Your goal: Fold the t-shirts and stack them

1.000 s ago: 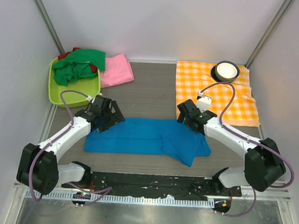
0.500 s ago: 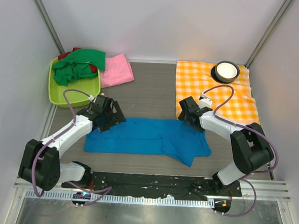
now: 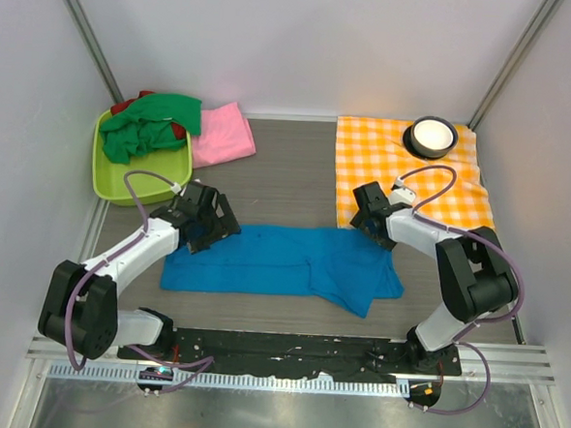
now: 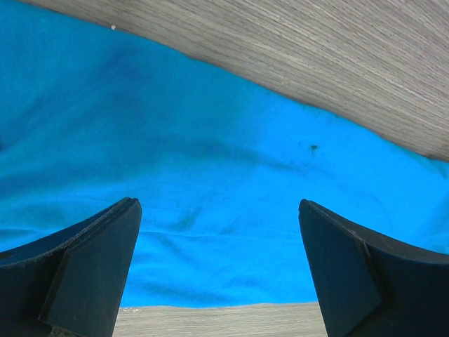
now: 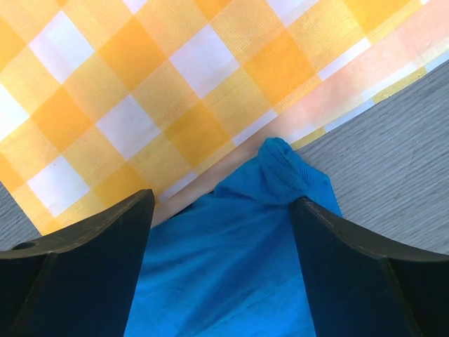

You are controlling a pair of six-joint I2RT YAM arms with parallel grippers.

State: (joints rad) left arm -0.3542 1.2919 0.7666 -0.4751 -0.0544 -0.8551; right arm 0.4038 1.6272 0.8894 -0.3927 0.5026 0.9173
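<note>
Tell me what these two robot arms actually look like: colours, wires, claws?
The left arm and right arm are white tubes joined by chunky black joints. A purple cable loops along each. The left gripper and right gripper are black, each with two broad wedge-shaped fingers. No markings are readable.

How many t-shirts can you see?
4. The blue t-shirt lies flat on the table, the pink t-shirt sits beside the bin, and the green t-shirt is piled in the bin over the red t-shirt. More could be hidden underneath.
</note>
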